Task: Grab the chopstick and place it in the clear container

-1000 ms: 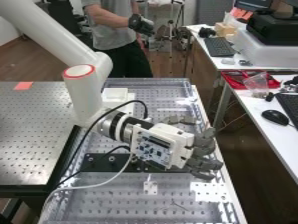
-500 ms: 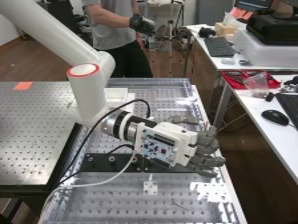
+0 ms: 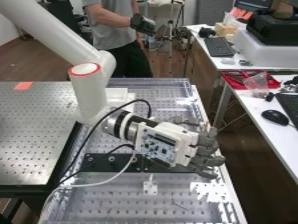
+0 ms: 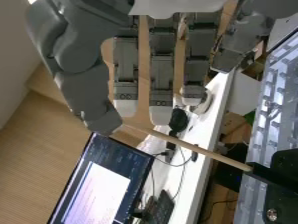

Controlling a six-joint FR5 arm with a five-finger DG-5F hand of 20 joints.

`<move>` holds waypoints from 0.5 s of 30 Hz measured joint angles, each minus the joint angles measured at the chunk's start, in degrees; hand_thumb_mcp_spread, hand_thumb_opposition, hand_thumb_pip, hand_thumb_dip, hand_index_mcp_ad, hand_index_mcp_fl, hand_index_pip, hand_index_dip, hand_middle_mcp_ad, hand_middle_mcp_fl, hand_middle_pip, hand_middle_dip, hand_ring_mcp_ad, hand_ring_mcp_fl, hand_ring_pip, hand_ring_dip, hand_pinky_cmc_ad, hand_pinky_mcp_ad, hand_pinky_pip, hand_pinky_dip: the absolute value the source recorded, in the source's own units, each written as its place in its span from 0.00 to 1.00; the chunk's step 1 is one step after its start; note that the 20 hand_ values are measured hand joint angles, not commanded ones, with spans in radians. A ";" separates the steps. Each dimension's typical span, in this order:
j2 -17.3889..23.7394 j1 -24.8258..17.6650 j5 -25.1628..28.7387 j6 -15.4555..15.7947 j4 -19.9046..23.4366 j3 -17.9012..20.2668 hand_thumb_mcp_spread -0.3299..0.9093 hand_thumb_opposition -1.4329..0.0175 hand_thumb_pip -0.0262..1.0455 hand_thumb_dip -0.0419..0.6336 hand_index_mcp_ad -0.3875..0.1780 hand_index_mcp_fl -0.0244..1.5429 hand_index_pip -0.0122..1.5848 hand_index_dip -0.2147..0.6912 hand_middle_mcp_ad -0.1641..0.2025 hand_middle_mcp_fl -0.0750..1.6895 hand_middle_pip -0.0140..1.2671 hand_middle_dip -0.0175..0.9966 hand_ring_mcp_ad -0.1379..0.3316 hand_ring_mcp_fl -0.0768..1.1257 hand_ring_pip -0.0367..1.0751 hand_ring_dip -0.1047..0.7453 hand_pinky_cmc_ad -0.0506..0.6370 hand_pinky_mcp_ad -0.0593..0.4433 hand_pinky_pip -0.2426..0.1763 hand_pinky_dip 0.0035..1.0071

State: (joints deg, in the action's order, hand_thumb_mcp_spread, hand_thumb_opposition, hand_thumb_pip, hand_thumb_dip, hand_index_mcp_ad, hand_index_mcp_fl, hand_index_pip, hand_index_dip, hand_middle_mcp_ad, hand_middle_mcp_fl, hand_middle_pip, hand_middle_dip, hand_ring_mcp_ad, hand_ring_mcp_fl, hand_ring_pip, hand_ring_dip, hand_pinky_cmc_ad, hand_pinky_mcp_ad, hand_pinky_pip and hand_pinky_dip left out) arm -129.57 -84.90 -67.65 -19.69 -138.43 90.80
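No words, labels, brands, numbers or signs can be read in either view.
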 joint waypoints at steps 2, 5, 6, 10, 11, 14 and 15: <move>-0.04 -0.02 0.01 -0.04 0.09 -0.07 0.73 0.46 0.62 0.44 0.55 0.02 0.98 0.37 0.65 0.20 0.79 0.73 0.58 0.38 0.18 0.71 0.57 0.50 0.55 0.17; -0.14 -0.12 0.14 -0.12 0.36 -0.13 0.75 0.46 0.61 0.44 0.55 0.02 0.98 0.37 0.66 0.22 0.79 0.73 0.55 0.41 0.19 0.73 0.58 0.50 0.57 0.18; -0.16 -0.15 0.18 -0.18 0.48 -0.13 0.75 0.46 0.61 0.44 0.55 0.02 0.98 0.37 0.65 0.23 0.79 0.73 0.55 0.40 0.19 0.73 0.58 0.50 0.57 0.18; -0.16 -0.25 0.54 -0.46 0.89 -0.13 0.75 0.46 0.61 0.44 0.55 0.06 0.98 0.37 0.65 0.25 0.79 0.73 0.51 0.44 0.18 0.73 0.60 0.50 0.57 0.18; -0.16 -0.25 0.63 -0.51 1.05 -0.11 0.75 0.46 0.61 0.44 0.55 0.08 0.98 0.37 0.65 0.27 0.79 0.73 0.51 0.45 0.18 0.73 0.60 0.50 0.57 0.18; -0.15 -0.28 0.51 -0.42 1.32 -0.04 0.75 0.45 0.61 0.44 0.55 0.10 0.98 0.36 0.65 0.29 0.79 0.73 0.51 0.46 0.18 0.75 0.63 0.50 0.61 0.18; -0.10 -0.29 0.52 -0.38 1.25 -0.05 0.75 0.44 0.61 0.44 0.55 0.10 0.98 0.36 0.65 0.29 0.78 0.73 0.51 0.46 0.18 0.75 0.62 0.50 0.60 0.18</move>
State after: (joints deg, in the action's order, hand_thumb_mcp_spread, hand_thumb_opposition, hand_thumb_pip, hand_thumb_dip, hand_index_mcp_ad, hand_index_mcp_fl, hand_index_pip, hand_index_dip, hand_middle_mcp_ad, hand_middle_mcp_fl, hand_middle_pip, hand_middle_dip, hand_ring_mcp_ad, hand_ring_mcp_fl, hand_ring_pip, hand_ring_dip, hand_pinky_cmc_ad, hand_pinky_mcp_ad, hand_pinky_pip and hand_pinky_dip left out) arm -129.67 -85.20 -67.13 -20.07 -137.18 90.75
